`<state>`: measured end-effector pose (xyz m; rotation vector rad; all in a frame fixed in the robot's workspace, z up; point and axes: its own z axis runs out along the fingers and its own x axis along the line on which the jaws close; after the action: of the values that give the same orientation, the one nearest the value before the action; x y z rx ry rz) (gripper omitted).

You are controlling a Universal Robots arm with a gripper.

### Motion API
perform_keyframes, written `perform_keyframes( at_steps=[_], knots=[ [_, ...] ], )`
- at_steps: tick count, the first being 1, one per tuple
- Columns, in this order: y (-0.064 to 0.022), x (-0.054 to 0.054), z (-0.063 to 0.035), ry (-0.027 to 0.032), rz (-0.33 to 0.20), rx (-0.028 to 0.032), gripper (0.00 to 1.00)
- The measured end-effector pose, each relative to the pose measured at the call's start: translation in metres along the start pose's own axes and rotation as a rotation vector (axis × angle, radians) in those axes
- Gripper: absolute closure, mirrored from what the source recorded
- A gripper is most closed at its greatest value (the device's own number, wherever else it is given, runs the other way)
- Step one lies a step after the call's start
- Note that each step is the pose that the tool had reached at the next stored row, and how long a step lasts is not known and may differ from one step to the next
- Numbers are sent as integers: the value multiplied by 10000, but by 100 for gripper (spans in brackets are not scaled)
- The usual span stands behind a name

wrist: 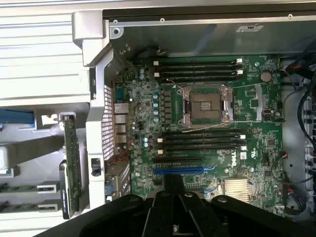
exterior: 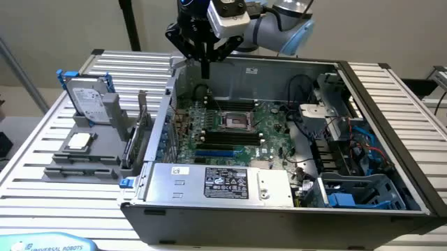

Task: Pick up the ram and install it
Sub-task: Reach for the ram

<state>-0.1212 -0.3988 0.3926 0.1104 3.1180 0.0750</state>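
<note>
The gripper (exterior: 205,74), clenched on nothing, hangs at the exterior view's upper middle above the open computer case (exterior: 279,222), while the ram (wrist: 22,188) sits slotted in the grey holder (exterior: 104,159) at that view's left.

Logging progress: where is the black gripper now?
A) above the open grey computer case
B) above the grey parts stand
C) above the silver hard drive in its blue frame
A: the black gripper hangs above the open grey computer case, with the green motherboard below it.
</note>
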Motion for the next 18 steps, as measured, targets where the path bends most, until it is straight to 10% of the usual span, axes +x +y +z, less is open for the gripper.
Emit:
perform_keyframes(
  at_steps=[18],
  knots=[
    [-21, 60, -2, 0, 1, 0, 89]
  ],
)
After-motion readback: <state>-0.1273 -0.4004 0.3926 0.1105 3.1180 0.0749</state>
